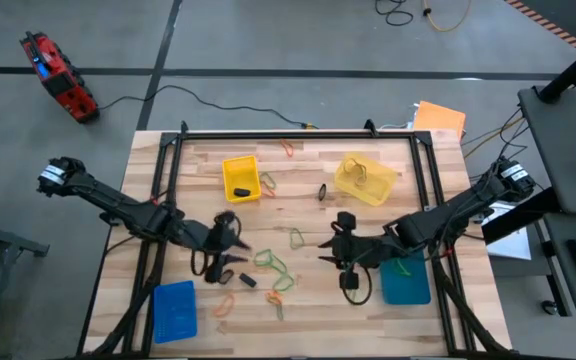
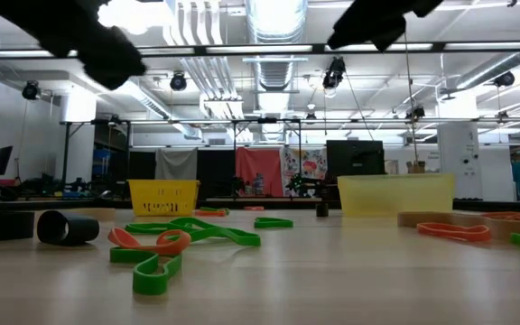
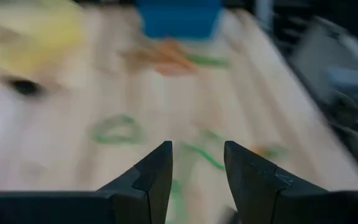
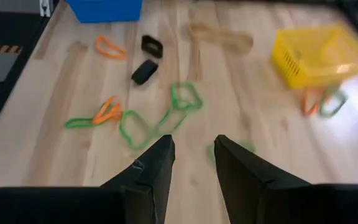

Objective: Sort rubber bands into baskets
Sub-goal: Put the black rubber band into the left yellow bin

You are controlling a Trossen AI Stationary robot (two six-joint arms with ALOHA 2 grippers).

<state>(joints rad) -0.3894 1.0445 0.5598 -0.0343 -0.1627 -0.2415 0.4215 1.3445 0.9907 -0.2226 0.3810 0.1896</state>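
Pale wood surface [image 1: 308, 215] beneath both open, empty grippers, left gripper [image 1: 230, 243] and right gripper [image 1: 340, 250]; grey concrete floor [image 1: 268, 40] beyond.

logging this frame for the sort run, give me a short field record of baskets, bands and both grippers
surface: wooden table
bright yellow basket: far side, left of centre, dark item inside
pale yellow basket: far side, right of centre
bright blue basket: near left corner
teal basket: near right, green band inside
loose rubber bands: green, orange and black, scattered mid-table
left gripper: over the table beside the loose bands, fingers apart, empty
right gripper: over mid-table, fingers apart, empty
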